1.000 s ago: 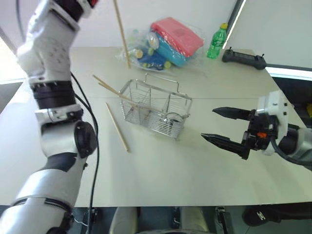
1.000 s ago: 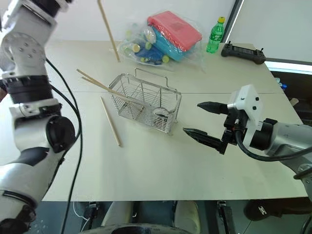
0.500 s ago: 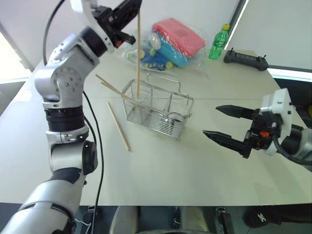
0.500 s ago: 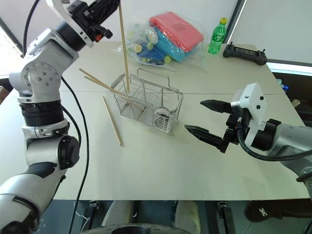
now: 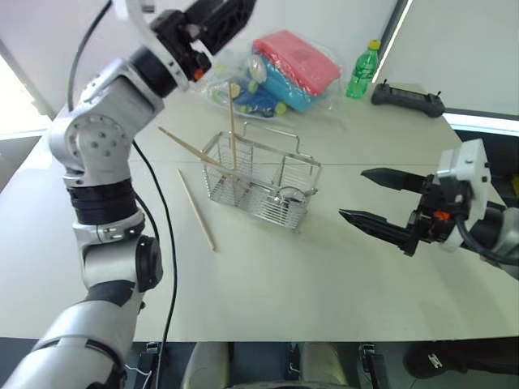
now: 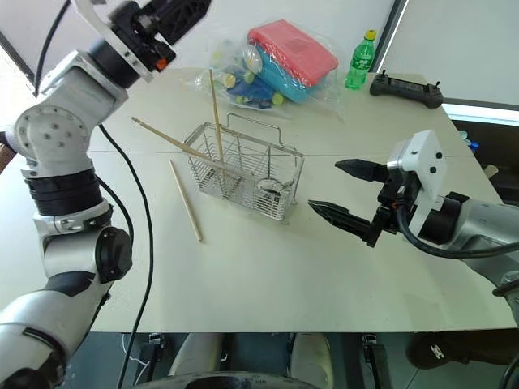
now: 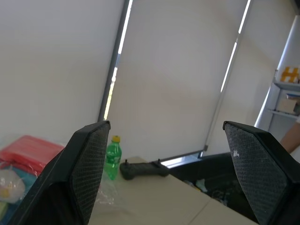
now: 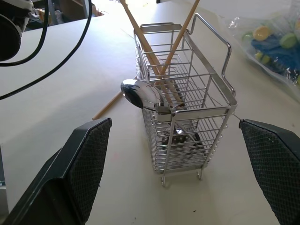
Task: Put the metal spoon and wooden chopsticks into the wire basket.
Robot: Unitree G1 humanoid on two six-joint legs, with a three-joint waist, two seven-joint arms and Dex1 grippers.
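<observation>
Nearest, the right claw (image 5: 375, 197) hovers low over the desk (image 5: 268, 284) with its two black fingers spread wide and nothing between them, pointing toward the wire basket (image 5: 261, 180). The basket stands upright near the middle of the desk. In its end nearer the right claw sits the metal spoon (image 8: 142, 94), bowl up, leaning on the rim. At the other end, one of the wooden chopsticks (image 5: 233, 121) stands steeply inside the basket, and two more (image 5: 195, 151) lie slanted over that far rim, tips inside, tails sticking out over the desk. A fourth stick (image 5: 196, 210) lies flat on the desk just beside the basket. Above and beyond the basket, the left claw (image 5: 231, 12) is raised high, fingers wide apart and empty. Farther back lie a plastic bag of colourful items (image 5: 276, 73), a green bottle (image 5: 362, 70) and a black controller (image 5: 407, 97).
</observation>
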